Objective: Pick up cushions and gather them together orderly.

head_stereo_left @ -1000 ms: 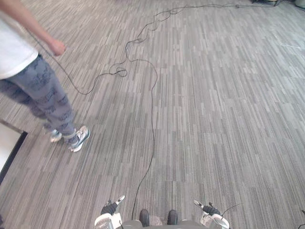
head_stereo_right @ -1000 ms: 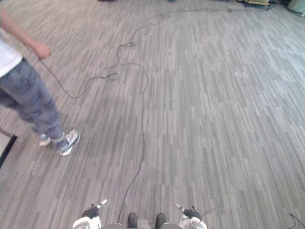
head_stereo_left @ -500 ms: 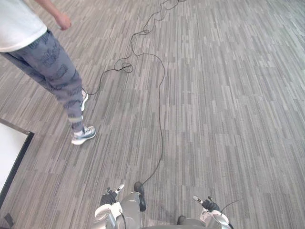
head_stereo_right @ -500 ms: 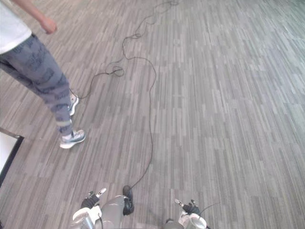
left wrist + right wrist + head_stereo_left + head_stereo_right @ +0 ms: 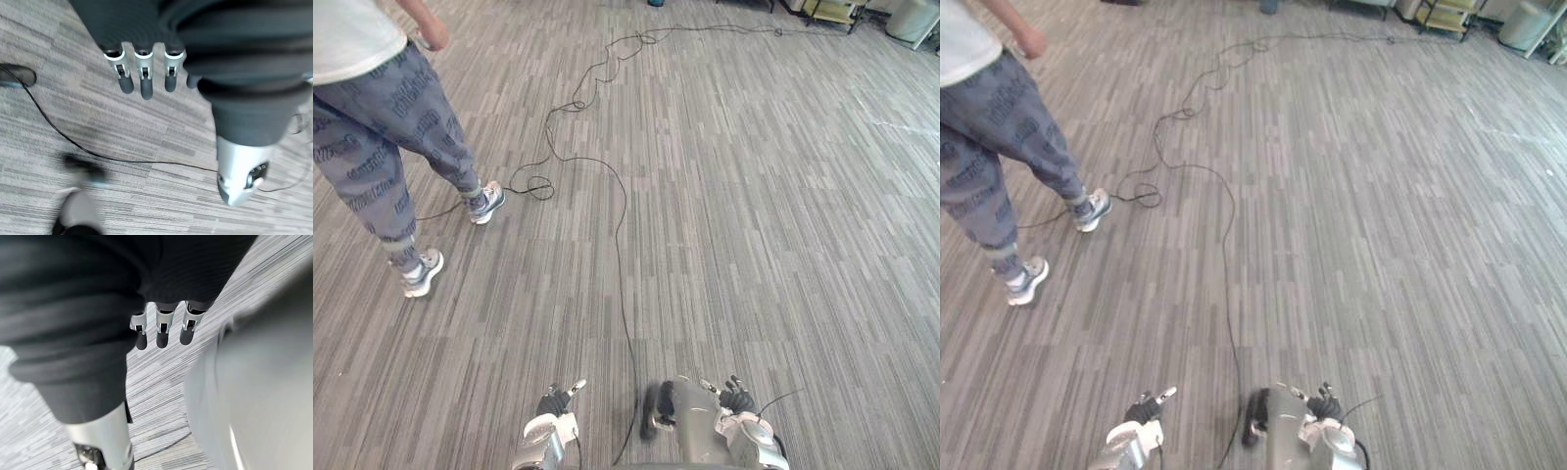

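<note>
My left hand [image 5: 553,403] hangs low at the bottom edge of the left eye view. In its wrist view its fingers [image 5: 142,83] are straight over the grey carpet and the thumb [image 5: 239,176] stands apart, with nothing held. My right hand [image 5: 736,399] hangs low on the other side. Its fingers [image 5: 164,330] are also relaxed and straight, with nothing between them and the thumb [image 5: 102,440].
A person [image 5: 382,117] in patterned grey trousers and pale sneakers walks at the left, about two steps ahead. Grey striped carpet [image 5: 764,215] stretches ahead and to the right. A yellow-framed cart [image 5: 832,10] and a pale bin [image 5: 911,18] stand at the far back right.
The whole picture has shifted as the camera moved, and the white panel at the left edge is gone from view. The person has taken a step. Both hands stay low.
</note>
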